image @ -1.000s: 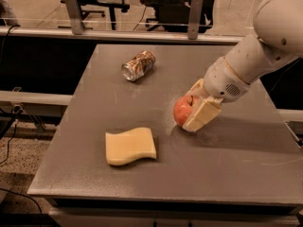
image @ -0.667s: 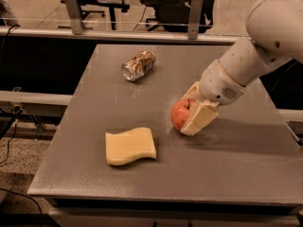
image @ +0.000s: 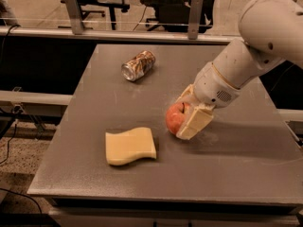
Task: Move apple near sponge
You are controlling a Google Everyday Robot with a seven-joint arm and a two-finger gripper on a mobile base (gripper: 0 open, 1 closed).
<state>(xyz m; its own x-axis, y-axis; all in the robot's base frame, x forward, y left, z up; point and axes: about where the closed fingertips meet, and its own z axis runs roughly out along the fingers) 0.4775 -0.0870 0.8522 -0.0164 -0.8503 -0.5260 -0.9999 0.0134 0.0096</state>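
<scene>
The red-orange apple sits between the cream fingers of my gripper, low over the grey table, just right of centre. The gripper is opening around the apple, reaching in from the right on a white arm. The pale-yellow sponge with wavy edges lies flat on the table, a short gap to the left and slightly in front of the apple.
A crushed metal can lies on its side at the back left of the table. A rail with posts runs behind the table. The table's front edge is close below the sponge.
My gripper has carried the apple a little to the left, toward the sponge. The sponge and the can have not moved.
</scene>
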